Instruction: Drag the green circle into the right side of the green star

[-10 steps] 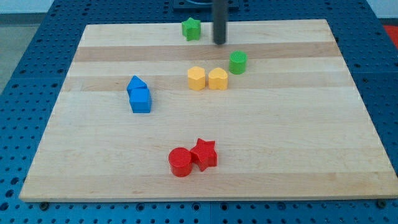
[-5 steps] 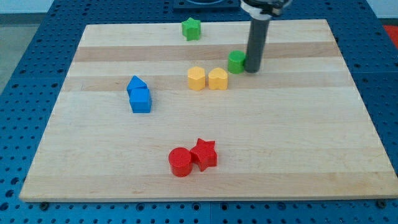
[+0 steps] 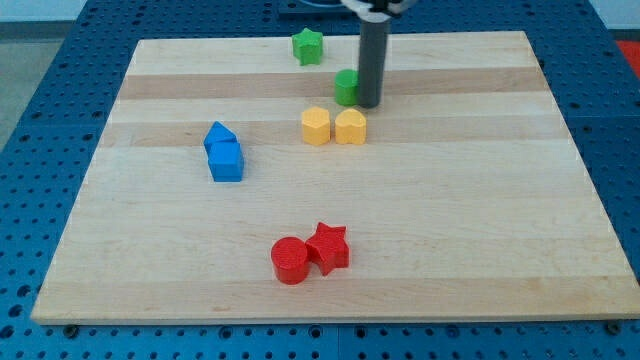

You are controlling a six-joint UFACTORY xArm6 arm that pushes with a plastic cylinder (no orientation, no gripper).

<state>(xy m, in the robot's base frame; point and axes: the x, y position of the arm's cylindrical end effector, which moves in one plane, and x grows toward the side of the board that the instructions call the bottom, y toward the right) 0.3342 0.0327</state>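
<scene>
The green circle (image 3: pixel 346 87) sits near the view's top, just above the two yellow blocks. My tip (image 3: pixel 369 103) stands against the circle's right side, touching it. The green star (image 3: pixel 308 46) lies at the top edge of the board, up and to the left of the circle, a short gap away. The dark rod rises from the tip to the view's top edge.
A yellow hexagon-like block (image 3: pixel 316 127) and a yellow heart-like block (image 3: pixel 350 127) sit side by side just below the circle. Two blue blocks (image 3: pixel 224 152) lie at the left. A red circle (image 3: pixel 290 260) and red star (image 3: pixel 329 247) lie near the bottom.
My tip moved to the right of the green circle, then pushed it left and slightly up, toward the green star. The other blocks have not moved.
</scene>
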